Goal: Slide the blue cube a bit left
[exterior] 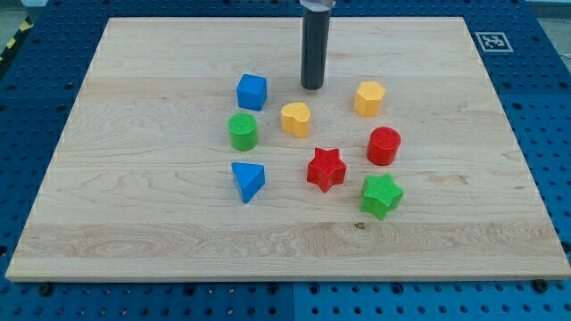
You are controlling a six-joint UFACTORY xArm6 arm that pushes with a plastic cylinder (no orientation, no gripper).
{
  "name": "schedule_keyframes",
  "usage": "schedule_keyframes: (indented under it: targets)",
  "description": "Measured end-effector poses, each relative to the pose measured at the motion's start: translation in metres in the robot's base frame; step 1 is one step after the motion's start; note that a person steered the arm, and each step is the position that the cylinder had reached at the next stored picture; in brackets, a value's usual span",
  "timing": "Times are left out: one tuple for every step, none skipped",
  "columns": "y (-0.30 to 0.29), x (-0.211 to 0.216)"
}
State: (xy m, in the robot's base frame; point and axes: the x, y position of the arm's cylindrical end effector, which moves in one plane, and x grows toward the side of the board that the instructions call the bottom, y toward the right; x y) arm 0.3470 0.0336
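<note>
The blue cube [252,91] sits on the wooden board [134,196], left of centre toward the view's top. My tip [312,87] rests on the board to the right of the blue cube, about a block's width of bare wood between them. The tip stands just above and to the right of the yellow heart-shaped block [295,119]. The rod rises straight up out of the view's top.
A green cylinder [242,131] lies just below the blue cube, a blue triangular block [248,181] further down. A yellow hexagonal block [368,98], red cylinder [384,146], red star [326,169] and green star [382,195] lie to the right.
</note>
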Motion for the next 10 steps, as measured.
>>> schedule_keyframes:
  targets:
    - [0.000, 0.001]
    - [0.000, 0.001]
    - [0.000, 0.000]
    - [0.000, 0.002]
    - [0.000, 0.003]
    - [0.001, 0.007]
    - [-0.006, 0.010]
    - [-0.034, 0.010]
    - [-0.059, 0.019]
    - [-0.079, 0.042]
